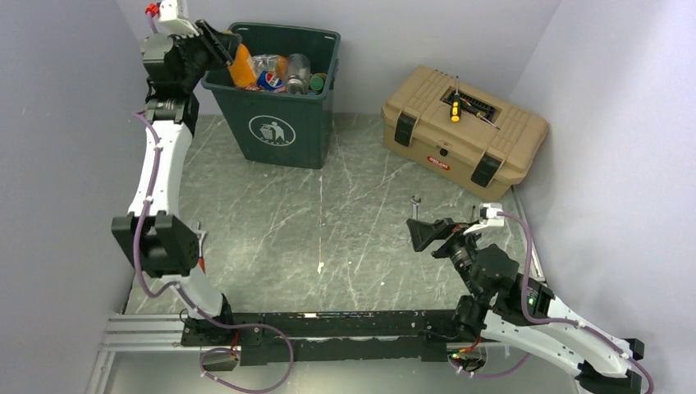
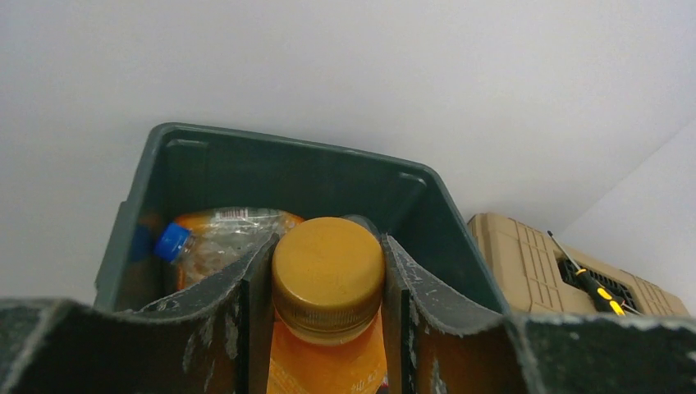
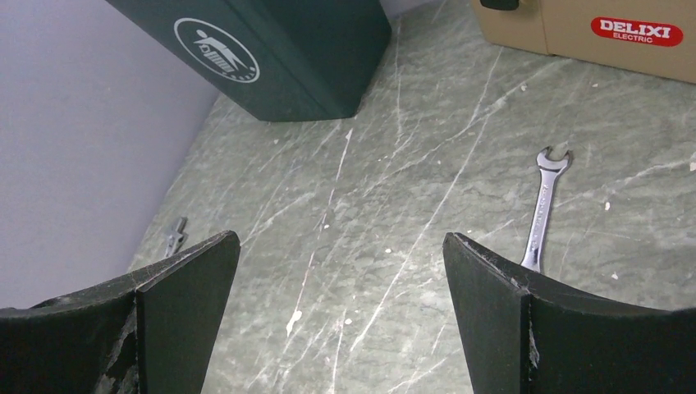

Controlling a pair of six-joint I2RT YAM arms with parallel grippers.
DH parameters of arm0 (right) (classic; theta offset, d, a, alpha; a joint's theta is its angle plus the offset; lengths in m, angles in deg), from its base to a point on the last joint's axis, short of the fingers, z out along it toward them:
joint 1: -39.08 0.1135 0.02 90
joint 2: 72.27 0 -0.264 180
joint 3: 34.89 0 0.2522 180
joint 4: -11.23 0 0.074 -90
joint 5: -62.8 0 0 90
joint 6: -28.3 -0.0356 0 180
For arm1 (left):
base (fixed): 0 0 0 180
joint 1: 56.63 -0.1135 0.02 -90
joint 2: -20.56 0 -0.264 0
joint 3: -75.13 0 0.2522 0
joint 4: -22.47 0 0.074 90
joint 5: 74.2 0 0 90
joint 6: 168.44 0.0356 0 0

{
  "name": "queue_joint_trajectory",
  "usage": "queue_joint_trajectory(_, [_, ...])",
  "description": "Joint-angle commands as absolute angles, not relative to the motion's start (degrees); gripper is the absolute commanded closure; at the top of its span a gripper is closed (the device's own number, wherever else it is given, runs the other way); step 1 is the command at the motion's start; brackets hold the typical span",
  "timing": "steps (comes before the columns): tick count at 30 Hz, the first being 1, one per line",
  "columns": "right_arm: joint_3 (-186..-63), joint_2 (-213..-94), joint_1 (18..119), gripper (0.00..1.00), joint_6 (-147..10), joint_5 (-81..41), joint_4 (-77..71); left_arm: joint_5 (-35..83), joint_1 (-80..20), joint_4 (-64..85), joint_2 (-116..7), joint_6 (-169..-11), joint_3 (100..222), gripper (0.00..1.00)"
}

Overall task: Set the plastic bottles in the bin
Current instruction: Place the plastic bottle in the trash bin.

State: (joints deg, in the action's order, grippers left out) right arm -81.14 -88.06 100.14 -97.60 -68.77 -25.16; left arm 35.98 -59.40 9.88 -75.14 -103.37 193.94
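The left end effector [image 1: 228,43] is seen in the upper left of the overhead frame, at the left rim of the tall dark green plastic bin [image 1: 283,123]. It is pinched on the neck of an orange plastic bottle [image 1: 240,67]. In the left wrist frame the bottle's yellow-orange cap [image 2: 328,275] is gripped between the two fingers [image 2: 254,312], with the bin's opening [image 2: 287,146] shown beyond it. The bottle is held over the left side of the opening (whether it rests on anything below cannot be told). Several other clear and labelled plastic bottles [image 1: 279,74] are piled inside the bin.

The right end effector [image 1: 423,228] is found at the lower right, spread wide with nothing between its fingers, above the grey-green marbled desk [image 1: 328,213]. A silver open-ended spanner [image 3: 543,209] lies on the desk near it. A tan plastic toolbox [image 1: 464,131] is set at the upper right, with a yellow-handled screwdriver [image 1: 455,111] on its lid.
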Motion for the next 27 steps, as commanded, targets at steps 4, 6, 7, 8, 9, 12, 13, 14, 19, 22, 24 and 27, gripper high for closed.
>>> queue_joint_trajectory(4, [-80.73,-88.96,100.16,0.00,-96.70,-68.56,-23.36,43.24,-59.26,14.07,-87.45,-107.54,202.60,1.00])
queue_joint_trajectory(6, [-80.60,-89.01,100.12,0.00,-96.53,-68.74,-23.44,43.81,-59.15,15.64,-89.42,-109.99,202.72,1.00])
queue_joint_trajectory(7, [-80.56,-88.99,100.16,0.00,-96.33,-68.83,-23.32,43.90,-59.03,16.39,-90.30,-111.00,202.69,1.00])
queue_joint_trajectory(8, [-80.55,-88.97,100.16,0.00,-96.21,-68.90,-23.30,44.19,-58.69,16.54,-91.45,-111.96,203.16,1.00])
queue_joint_trajectory(9, [-80.51,-89.12,100.16,0.00,-96.08,-68.93,-23.27,44.70,-58.44,15.86,-92.70,-112.80,204.39,1.00])
queue_joint_trajectory(12, [-80.53,-89.69,100.16,0.00,-95.61,-69.04,-22.95,48.73,-57.75,12.12,-96.37,-114.56,209.43,0.55])
queue_joint_trajectory(13, [-80.66,-89.97,100.16,0.00,-95.48,-69.04,-22.92,49.57,-57.51,10.49,-97.05,-114.55,210.85,0.36])
queue_joint_trajectory(14, [-80.79,-90.25,100.16,0.00,-95.33,-69.02,-22.92,49.68,-57.29,9.80,-97.24,-114.21,211.24,0.06])
queue_joint_trajectory(19, [-81.58,-91.19,100.16,0.00,-94.44,-69.37,-23.32,45.94,-56.98,14.04,-91.37,-111.48,205.26,0.01])
queue_joint_trajectory(22, [-81.85,-91.00,100.16,0.00,-93.73,-69.80,-23.32,41.78,-57.02,15.80,-85.81,-109.03,202.06,0.00])
queue_joint_trajectory(24, [-82.00,-90.67,100.15,0.00,-93.34,-69.98,-23.22,38.90,-56.98,16.15,-81.56,-106.90,200.17,0.00])
queue_joint_trajectory(27, [-82.23,-90.19,100.16,0.00,-92.85,-70.34,-23.27,33.99,-56.98,15.30,-73.94,-103.05,197.10,0.01])
